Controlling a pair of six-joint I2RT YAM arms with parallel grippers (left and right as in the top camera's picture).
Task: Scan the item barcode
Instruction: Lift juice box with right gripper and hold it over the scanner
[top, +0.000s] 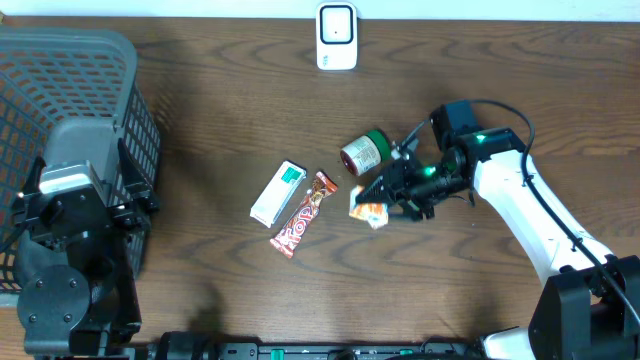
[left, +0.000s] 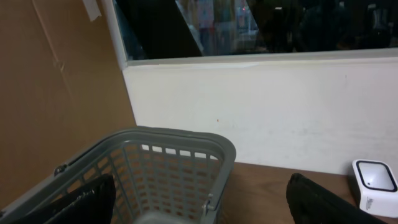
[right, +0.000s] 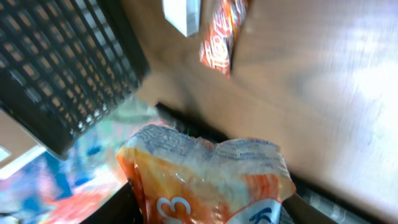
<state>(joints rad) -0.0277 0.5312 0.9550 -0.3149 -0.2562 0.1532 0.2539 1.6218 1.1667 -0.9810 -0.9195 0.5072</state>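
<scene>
The right gripper (top: 388, 198) pinches the orange snack packet (top: 369, 210) at mid-table, while the left gripper (left: 202, 202) hangs wide open and empty by the basket (top: 60, 60). Next, I judge, the packet needs carrying and its barcode turning towards the scanner (top: 337, 37).

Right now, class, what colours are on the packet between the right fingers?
Orange and white packet; clearest in the right wrist view.

Basket (top: 70, 90) at the left end of the counter (top: 220, 110), scanner (top: 337, 37) at the far edge near the middle, box (top: 277, 193) and snack bar (top: 303, 213) side by side mid-counter, bar on the right, can (top: 364, 152) behind and right of them, packet (top: 368, 211) in front of the can, in the right end effector (top: 382, 198).
</scene>
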